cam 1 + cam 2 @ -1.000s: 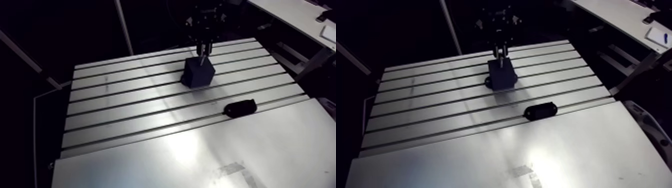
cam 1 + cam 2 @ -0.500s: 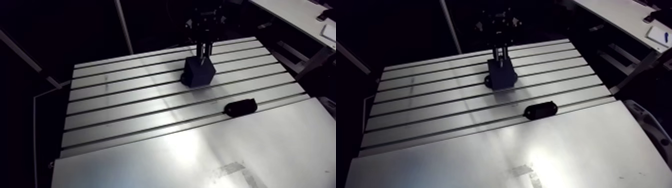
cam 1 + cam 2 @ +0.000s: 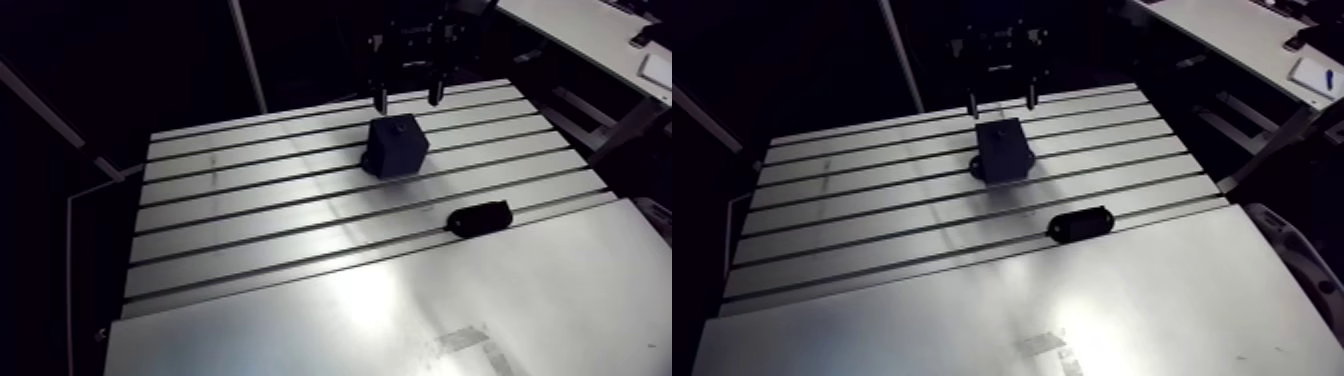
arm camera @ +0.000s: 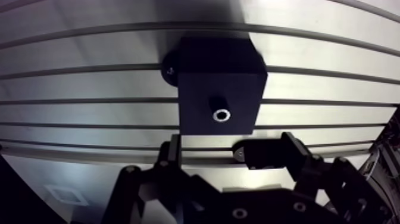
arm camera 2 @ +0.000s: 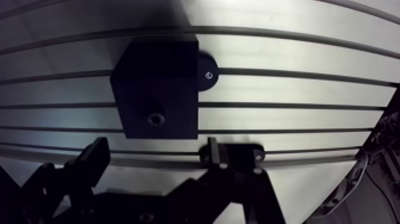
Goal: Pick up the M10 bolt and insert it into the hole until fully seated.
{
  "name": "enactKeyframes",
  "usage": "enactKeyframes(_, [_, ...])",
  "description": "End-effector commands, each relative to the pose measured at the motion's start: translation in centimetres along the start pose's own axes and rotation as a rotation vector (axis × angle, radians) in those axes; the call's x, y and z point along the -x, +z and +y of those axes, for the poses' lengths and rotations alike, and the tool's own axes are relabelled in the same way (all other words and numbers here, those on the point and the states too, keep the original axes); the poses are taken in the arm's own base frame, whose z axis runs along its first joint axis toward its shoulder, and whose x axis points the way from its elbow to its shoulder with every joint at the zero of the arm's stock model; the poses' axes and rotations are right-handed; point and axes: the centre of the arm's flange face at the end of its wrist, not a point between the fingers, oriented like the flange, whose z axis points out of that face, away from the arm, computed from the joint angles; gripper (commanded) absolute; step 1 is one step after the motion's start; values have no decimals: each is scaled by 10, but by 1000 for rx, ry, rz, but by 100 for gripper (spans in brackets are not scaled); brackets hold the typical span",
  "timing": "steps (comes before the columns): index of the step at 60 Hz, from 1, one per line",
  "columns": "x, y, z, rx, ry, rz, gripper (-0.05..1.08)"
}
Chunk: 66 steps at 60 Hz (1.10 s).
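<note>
The pincer [image 3: 408,101] hangs just above the dark block [image 3: 397,146] at the far middle of the table [image 3: 250,205]. Its two fingers are spread wide apart and grip nothing. The M10 bolt [image 4: 221,115] already sits in the hole on the block's top face, and in the wrist view only its bright ringed head shows. The main risk, as I judge it, is a false finish. From straight above, the head looks the same whether it rests flush or stands a little proud, so a half-seated or slightly cocked bolt could pass as done. A push to drive it home carries its own danger: the open fingers straddle the block closely, and a small sideways error would land a fingertip on the block's top edge instead of the head. Closing the fingers on the head again and lifting could drag the bolt back out. The block seems to be pinned by round feet [image 5: 207,74] at two opposite sides, so a hard off-centre shove might twist it. The black oblong piece [image 3: 480,216], nearer and to the right, lies well apart and poses no threat.
</note>
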Motion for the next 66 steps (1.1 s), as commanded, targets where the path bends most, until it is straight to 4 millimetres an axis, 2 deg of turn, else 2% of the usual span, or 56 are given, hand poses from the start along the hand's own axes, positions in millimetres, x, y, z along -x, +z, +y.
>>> enactKeyframes(1, [12,-22,0,11,5,41,0])
enactKeyframes(6, [20,-32,-1,12,6,58,0])
enactKeyframes(14, [41,-58,-6,13,15,106,0])
enactKeyframes(15, [49,-66,-8,15,17,122,0])
enactKeyframes(16, [49,-66,-8,15,17,122,0])
enactKeyframes(18, [65,-84,-12,18,17,158,0])
enactKeyframes(27, [94,-119,-20,-6,26,233,0])
enactKeyframes(29, [107,-134,-23,-14,27,263,0])
enactKeyframes(39, [139,-163,-36,-29,16,293,0])
enactKeyframes(54, [170,-179,-66,-41,-26,296,0])
enactKeyframes(66, [192,-188,-75,-32,-33,310,0])
